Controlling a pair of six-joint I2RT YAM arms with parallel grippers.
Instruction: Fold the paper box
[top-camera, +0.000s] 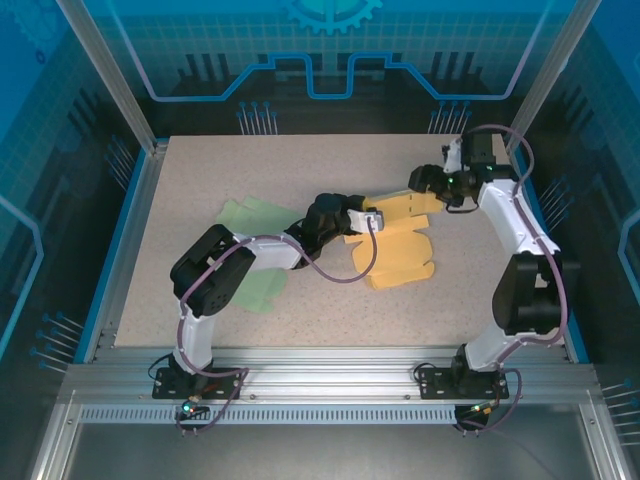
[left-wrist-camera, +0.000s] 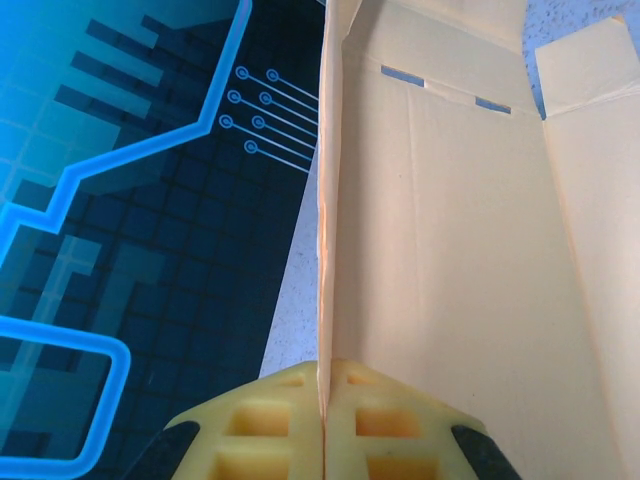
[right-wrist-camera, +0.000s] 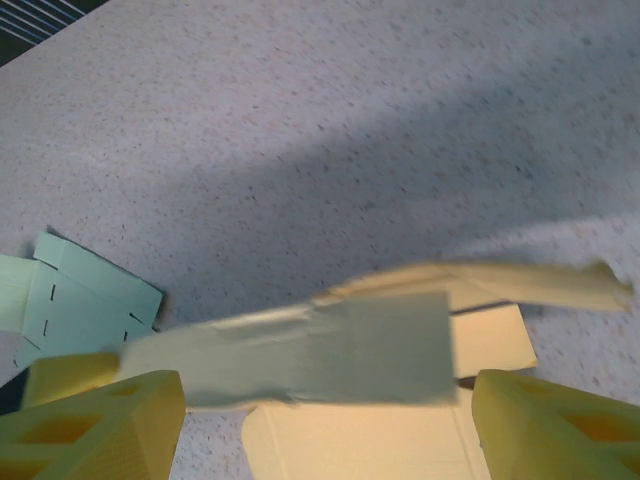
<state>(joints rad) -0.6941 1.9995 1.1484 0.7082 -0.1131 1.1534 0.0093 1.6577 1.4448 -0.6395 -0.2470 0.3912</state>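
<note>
Speckled worktop (top-camera: 200, 200) carries our yellow paper box (top-camera: 400, 255) right of centre. Our left pincer (left-wrist-camera: 323, 400) clamps its upright wall (left-wrist-camera: 325, 230), while the far flap (right-wrist-camera: 300, 355) lies crosswise between the parted fingers of our right pincer (right-wrist-camera: 325, 410).

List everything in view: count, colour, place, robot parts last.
yellow paper box blank: one, yellow, on the table right of centre, one panel raised.
green paper box blank: at least one, pale green, left of centre, partly under the left arm.
table: one, speckled beige.
left end effector: one, yellow fingers, shut on the yellow blank's raised panel.
right end effector: one, yellow fingers, open, a flap of the yellow blank between them.
</note>
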